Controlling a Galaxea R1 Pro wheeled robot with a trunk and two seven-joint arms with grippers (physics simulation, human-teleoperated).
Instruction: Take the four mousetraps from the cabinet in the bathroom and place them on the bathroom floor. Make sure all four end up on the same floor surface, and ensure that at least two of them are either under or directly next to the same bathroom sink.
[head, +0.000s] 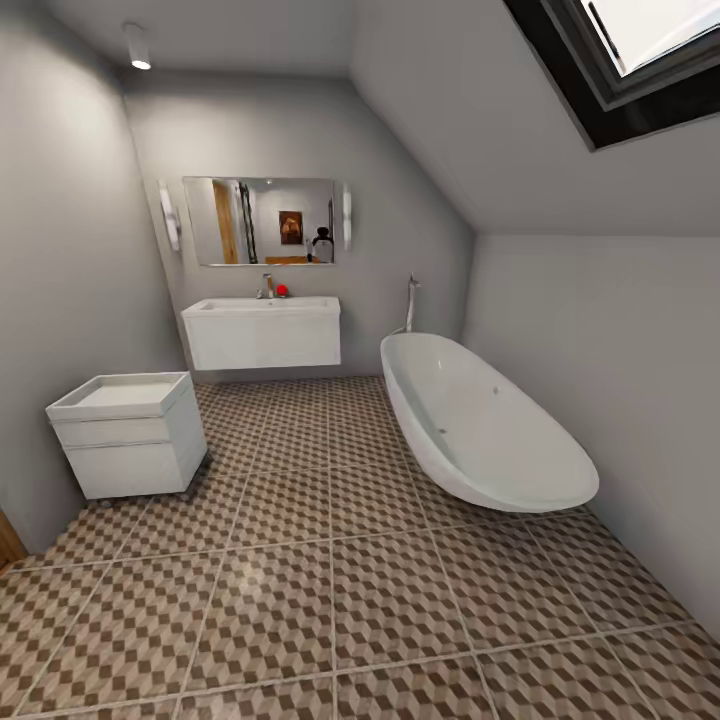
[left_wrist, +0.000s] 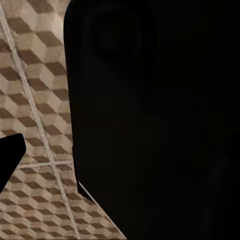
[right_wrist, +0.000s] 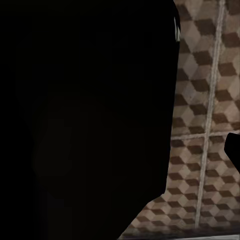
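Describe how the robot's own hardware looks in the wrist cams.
Very little detail. In the left wrist view a large, smooth matte-black body looms over the patterned floor tiles, with a faint circular recess near its top. The right wrist view shows a similar featureless black mass. No cables or markings discernible.

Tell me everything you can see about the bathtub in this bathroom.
The bathtub is a freestanding, glossy white oval tub with a smooth, thin rim and a deep, empty basin. It stands on the patterned floor tiles along the right side of the room, under the sloped ceiling, running lengthwise away from the camera. A slim chrome tap rises at its far end near the back wall. A few small dark dots mark its inner wall. Nothing lies in it.
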